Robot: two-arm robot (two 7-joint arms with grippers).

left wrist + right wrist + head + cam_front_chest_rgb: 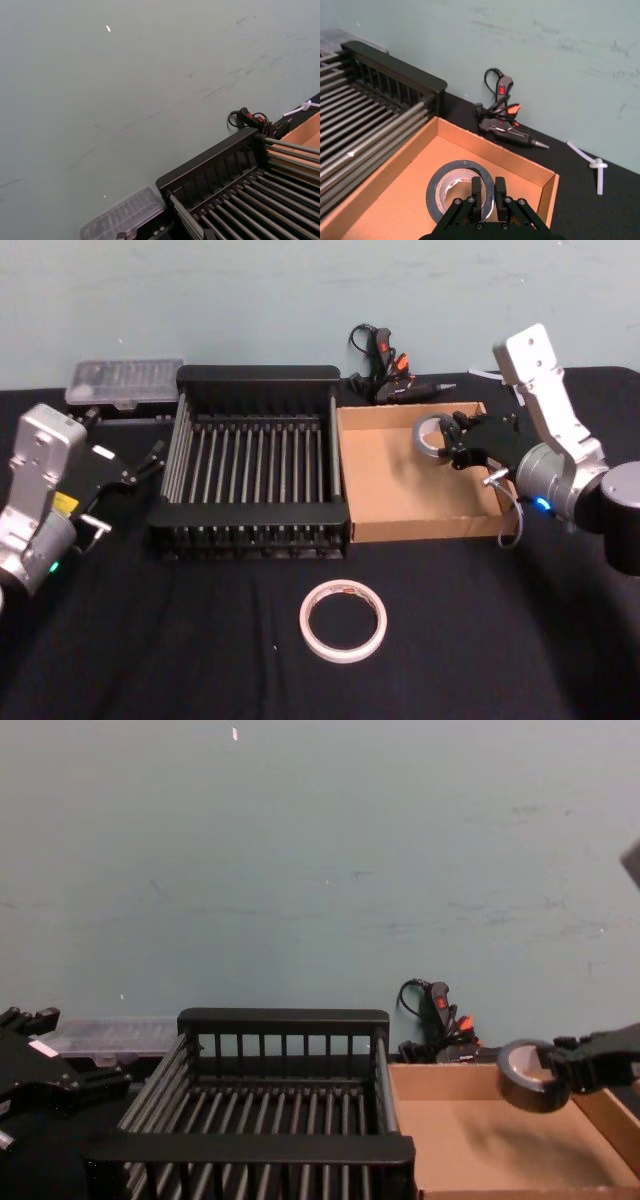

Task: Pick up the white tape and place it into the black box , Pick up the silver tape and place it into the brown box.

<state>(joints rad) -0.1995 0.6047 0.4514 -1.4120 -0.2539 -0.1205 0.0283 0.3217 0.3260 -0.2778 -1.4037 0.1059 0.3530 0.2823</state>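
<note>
The white tape [343,621] lies flat on the black cloth in front of the boxes, with no gripper near it. My right gripper [455,445] is shut on the silver tape [432,435], pinching the roll's wall between its fingers [476,189]. The roll [525,1078] hangs a little above the floor of the brown box [400,485], over its far right part. The black box [258,373] stands empty just left of the brown box. My left gripper [148,462] is open beside the black box's left wall, holding nothing.
A clear plastic case [125,380] sits behind the black box's left corner. A glue gun with its cord [385,370] lies behind the brown box, and a white plastic tie [597,167] lies to its right. Open cloth surrounds the white tape.
</note>
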